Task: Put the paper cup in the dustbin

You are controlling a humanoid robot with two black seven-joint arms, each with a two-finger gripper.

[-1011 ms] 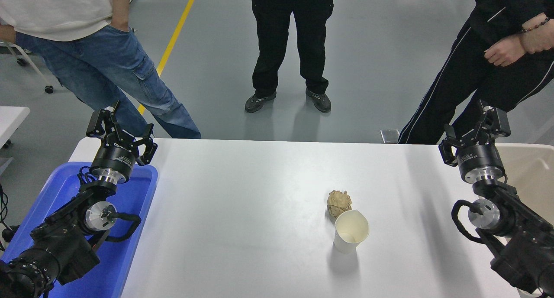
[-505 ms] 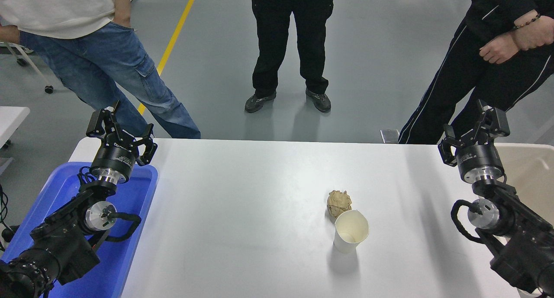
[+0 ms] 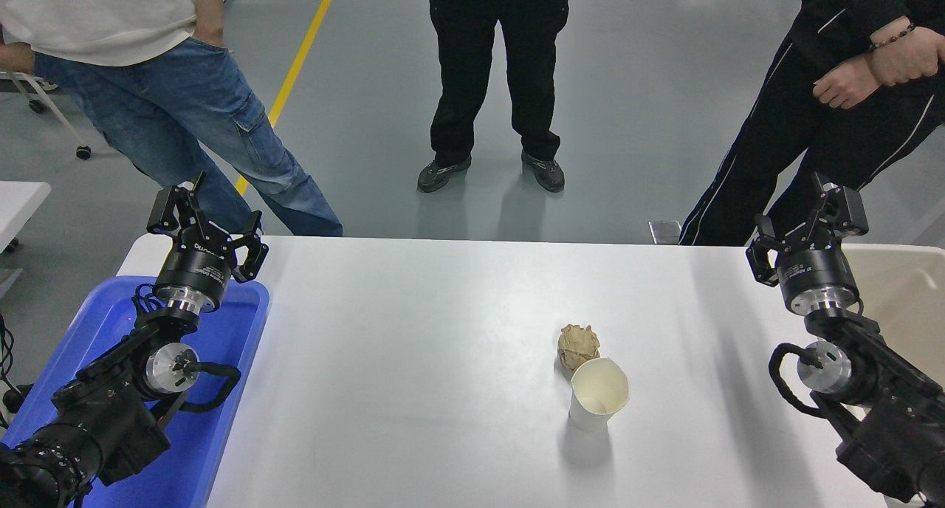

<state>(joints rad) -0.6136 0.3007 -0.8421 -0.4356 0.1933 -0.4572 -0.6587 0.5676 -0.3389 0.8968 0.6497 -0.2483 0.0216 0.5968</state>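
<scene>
The white paper cup (image 3: 596, 397) stands upright on the white table (image 3: 413, 345), right of centre, touching or nearly touching a crumpled tan paper ball (image 3: 578, 345) just behind it. The beige dustbin (image 3: 904, 294) shows at the right edge, partly hidden by my right arm. My right gripper (image 3: 805, 220) is open and empty, held high at the table's far right corner, well away from the cup. My left gripper (image 3: 207, 224) is open and empty, parked above the blue bin at the far left.
A blue plastic bin (image 3: 214, 390) sits at the table's left edge under my left arm. Three people stand beyond the far edge: one in jeans (image 3: 184, 117), one in black trousers (image 3: 495, 72), one in a black tracksuit (image 3: 827, 117) close behind my right gripper.
My right gripper has not moved. The person at the right has raised their hands a little. The cup and paper ball have not moved.
</scene>
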